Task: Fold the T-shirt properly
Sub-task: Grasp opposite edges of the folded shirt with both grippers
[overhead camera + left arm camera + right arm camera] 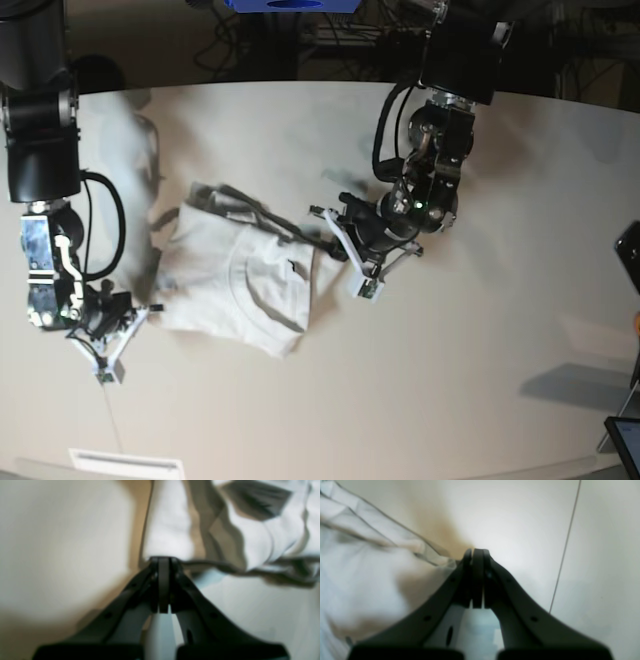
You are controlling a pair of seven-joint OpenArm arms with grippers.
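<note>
At the left of the base view the right gripper [135,318] is pressing its jaws fully together at the T-shirt's [235,285] outer edge; its wrist camera is showing a thin hem running up to the closed tips [476,552], though blur is making it hard to tell how much cloth, if any, is pinched. The garment itself is hanging rumpled and partly doubled over above the off-white table [480,380], between the two arms, one section of it folding across the body and a small dark neck label showing near the middle. At the right, the left gripper [330,232] is likewise clamping shut, its tips [163,559] sitting right at a bunched edge of the white cloth, apparently holding it. The fabric is looking light, limp and soft, sagging into waves wherever it is unsupported, so it is likely to drape and slide rather than hold a crease. Hemmed edges and corners are offering the surest hold; a pinch in the middle would probably gather several layers at once.
</note>
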